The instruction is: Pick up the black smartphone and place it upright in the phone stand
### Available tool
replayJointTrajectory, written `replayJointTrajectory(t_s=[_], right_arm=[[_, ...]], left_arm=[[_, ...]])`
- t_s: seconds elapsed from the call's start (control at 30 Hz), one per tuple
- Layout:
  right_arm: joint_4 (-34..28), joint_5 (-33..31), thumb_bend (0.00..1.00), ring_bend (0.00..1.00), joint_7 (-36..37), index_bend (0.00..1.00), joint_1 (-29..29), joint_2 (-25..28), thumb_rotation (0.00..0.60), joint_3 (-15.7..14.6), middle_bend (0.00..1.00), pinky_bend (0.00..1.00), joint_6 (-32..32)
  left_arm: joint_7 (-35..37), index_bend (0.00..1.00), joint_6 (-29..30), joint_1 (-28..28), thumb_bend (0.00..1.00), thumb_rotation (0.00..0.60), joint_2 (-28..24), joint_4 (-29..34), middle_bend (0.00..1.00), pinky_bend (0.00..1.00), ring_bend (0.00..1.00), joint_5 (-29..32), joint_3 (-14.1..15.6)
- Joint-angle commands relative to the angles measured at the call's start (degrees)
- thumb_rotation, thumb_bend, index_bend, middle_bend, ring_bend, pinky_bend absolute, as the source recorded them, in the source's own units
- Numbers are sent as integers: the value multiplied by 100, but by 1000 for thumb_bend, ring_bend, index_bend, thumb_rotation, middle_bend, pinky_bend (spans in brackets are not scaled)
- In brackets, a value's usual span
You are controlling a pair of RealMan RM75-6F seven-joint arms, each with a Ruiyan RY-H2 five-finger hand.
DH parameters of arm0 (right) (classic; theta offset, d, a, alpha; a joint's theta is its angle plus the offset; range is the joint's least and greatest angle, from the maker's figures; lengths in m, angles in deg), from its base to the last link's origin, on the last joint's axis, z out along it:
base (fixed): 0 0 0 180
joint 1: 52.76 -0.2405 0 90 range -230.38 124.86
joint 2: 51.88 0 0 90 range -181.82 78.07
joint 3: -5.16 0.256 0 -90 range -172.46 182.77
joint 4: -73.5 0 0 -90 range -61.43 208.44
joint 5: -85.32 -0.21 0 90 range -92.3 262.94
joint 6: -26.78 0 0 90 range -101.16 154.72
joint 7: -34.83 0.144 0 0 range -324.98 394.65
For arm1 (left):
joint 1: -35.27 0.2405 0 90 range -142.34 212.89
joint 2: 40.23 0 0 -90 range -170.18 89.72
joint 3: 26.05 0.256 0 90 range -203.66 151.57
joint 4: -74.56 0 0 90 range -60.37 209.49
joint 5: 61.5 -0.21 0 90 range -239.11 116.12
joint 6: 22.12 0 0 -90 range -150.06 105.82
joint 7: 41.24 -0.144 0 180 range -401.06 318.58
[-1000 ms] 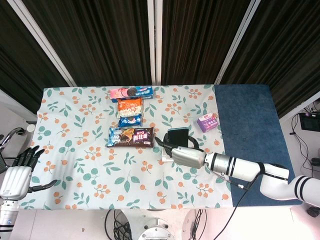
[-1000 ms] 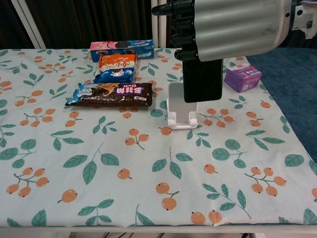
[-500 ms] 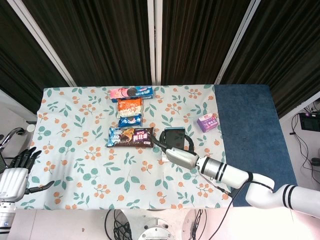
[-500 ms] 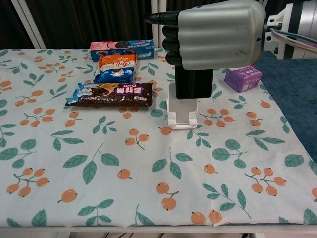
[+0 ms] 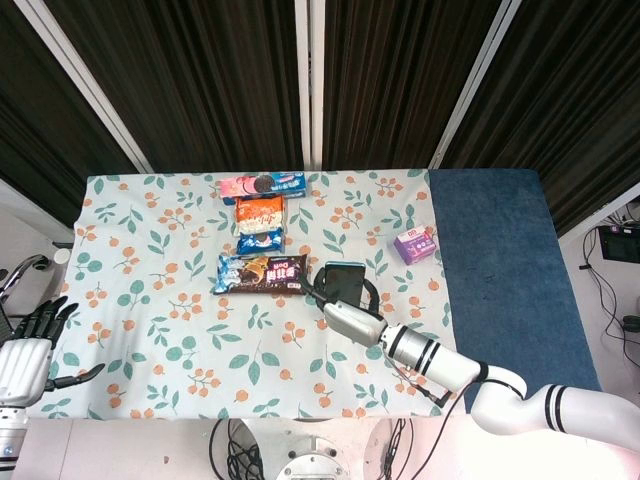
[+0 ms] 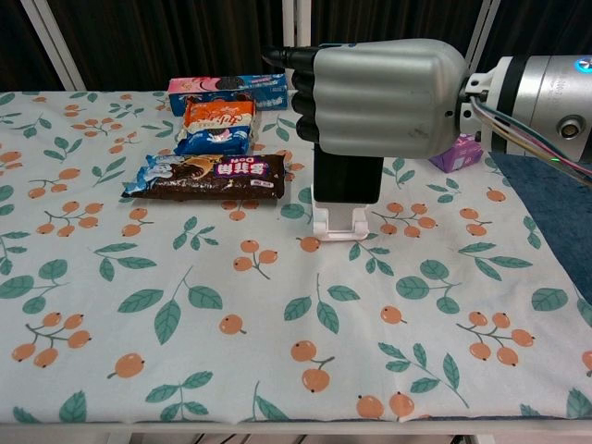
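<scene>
My right hand point(image 6: 379, 97) grips the black smartphone point(image 6: 345, 180) from the front, holding it upright over the white phone stand point(image 6: 339, 220). The phone's lower edge sits low against the stand's back; whether it rests in the cradle I cannot tell. In the head view the same right hand point(image 5: 350, 318) sits just in front of the smartphone point(image 5: 345, 281), hiding most of the stand. My left hand point(image 5: 28, 355) hangs off the table's left front corner, fingers spread, holding nothing.
A brown snack pack point(image 6: 210, 176) lies just left of the stand. Behind it are an orange-and-blue snack bag point(image 6: 217, 125) and a blue cookie box point(image 6: 228, 91). A small purple box point(image 6: 455, 153) sits right of the stand, by the blue mat point(image 5: 495, 260).
My right hand has carried the phone down and to the left, from above the stand to low against its back. The left hand has drifted lower and outward in the head view.
</scene>
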Motion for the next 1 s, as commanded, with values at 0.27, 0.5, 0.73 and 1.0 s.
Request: replayJointTrajectory(t_s=[0.27,0.5,0.73,1.0], right_arm=[[80,-144,290,433,-233,725,-28,-153,600,-266,411,58,148],[181,-121,291,433,-202,725,-96,-241,600,-423,407,58,249],[374,35,290,433,-47,725,-156,-358,600,-592,408,58,350],[476,107,290,433,141,725,-245,-381,600,-634,404,58,404]], left_arm=[[33,107,2,10,0,324,5,-21,40,138,50,-6,-1],[50,107,21,21,0,324,4,-32,40,137,50,-25,0],[57,107,22,25,0,324,-8,-52,40,138,50,-37,4],[71,107,13,22,0,322,-18,-60,40,138,50,-36,-2]])
